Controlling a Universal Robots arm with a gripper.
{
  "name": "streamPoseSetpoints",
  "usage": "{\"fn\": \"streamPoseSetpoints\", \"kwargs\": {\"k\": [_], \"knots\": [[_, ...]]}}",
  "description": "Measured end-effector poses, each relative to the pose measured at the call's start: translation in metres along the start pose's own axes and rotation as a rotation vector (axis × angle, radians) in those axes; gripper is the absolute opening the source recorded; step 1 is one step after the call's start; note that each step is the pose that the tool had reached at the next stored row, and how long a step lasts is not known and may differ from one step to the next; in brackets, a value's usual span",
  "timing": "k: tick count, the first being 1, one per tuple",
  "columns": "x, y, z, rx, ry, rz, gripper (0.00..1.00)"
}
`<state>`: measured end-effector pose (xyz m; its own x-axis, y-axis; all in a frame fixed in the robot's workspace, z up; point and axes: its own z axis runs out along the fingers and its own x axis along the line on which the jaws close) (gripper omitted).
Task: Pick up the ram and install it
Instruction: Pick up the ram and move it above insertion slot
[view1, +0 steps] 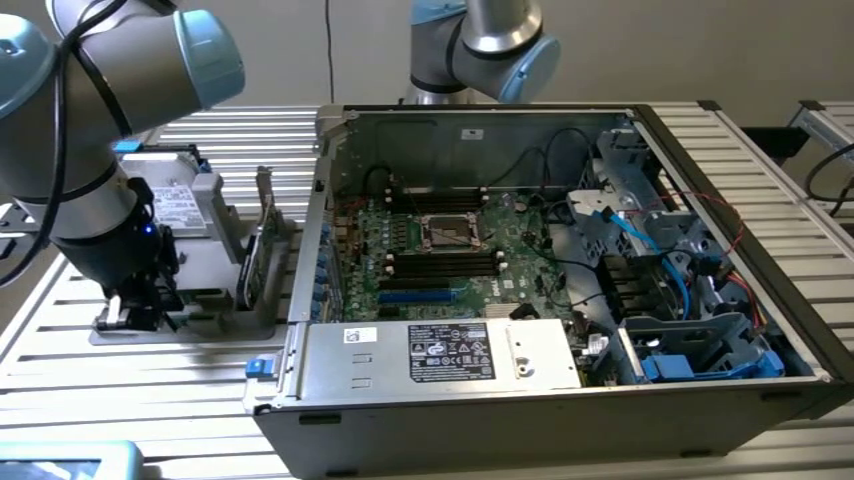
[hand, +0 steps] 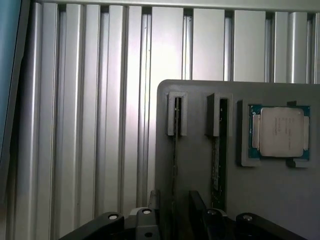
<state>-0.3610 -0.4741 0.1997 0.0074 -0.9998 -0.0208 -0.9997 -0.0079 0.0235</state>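
Wrist view: ram on edge in gray tray slot, long axis toward gripper, fingers apart.

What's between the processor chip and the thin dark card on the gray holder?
In the wrist view, the ram stands on edge in its slot between the processor chip and the card.

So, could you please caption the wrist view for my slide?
Gripper above the tray holding the ram and CPU.
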Motion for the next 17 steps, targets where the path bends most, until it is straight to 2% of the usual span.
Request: {"fn": "streamPoseSetpoints", "kwargs": {"k": [4,5,6,7,9,12,17], "knots": [[0.000,0.0000,0.0004,-0.0001,0.0002,0.000,0.36],[0.000,0.0000,0.0006,-0.0001,0.0002,0.000,0.35],[0.000,0.0000,0.0010,0.0001,0.0001,0.000,0.28],[0.000,0.0000,0.0013,-0.0001,0.0002,0.000,0.28],[0.000,0.0001,0.0017,-0.0003,0.0002,0.000,0.16],[0.000,0.0003,0.0009,0.0003,-0.0001,0.000,0.13],[0.000,0.0013,-0.0215,-0.0001,0.0002,0.000,0.13]]}}
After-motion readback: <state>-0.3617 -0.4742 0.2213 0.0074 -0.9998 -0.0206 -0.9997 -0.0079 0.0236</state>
